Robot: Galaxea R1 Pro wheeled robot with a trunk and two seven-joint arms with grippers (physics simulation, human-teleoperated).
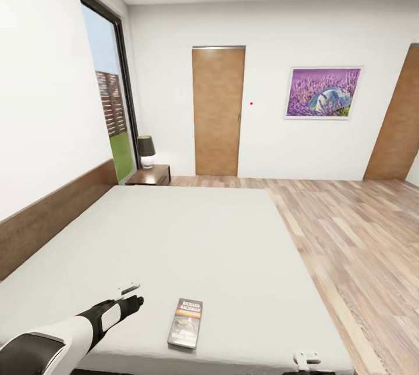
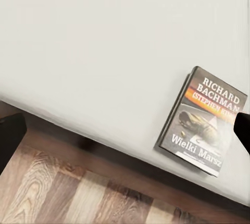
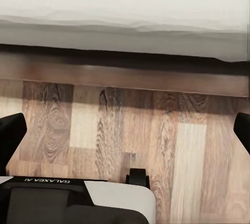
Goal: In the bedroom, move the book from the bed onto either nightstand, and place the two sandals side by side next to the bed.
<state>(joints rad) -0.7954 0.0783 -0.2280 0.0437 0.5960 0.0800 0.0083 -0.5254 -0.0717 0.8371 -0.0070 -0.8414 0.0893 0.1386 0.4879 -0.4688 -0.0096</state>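
The bedroom [image 1: 326, 26] has white walls, a wood-plank floor [image 1: 361, 235], two wooden doors, the nearer-to-middle door [image 1: 218, 110] on the far wall, and a tall dark-framed window [image 1: 110, 102] looking onto grass and a slatted fence. A purple flower picture [image 1: 323, 92] hangs on the far wall.

The bed [image 1: 174, 241] takes up most of the space ahead, its off-white mattress bare and its brown headboard [image 1: 52, 212] running along the window-side wall. At its far corner stands a dark nightstand [image 1: 151, 175] carrying a small lamp [image 1: 145, 151] with a dark shade.

The left tool [image 1: 129, 290] hovers just above the mattress near the close edge, its two fingers spread apart with nothing between them. The book [image 1: 185, 322] lies flat on the mattress just to the right of that tool, near the bed's close edge, cover up; from the left wrist its title reads clearly [image 2: 205, 122].

The right tool [image 1: 306, 359] sits low at the bed's near edge, right of the book and well apart from it; its fingers [image 3: 11, 133] are spread wide over the floor beside the bed frame.
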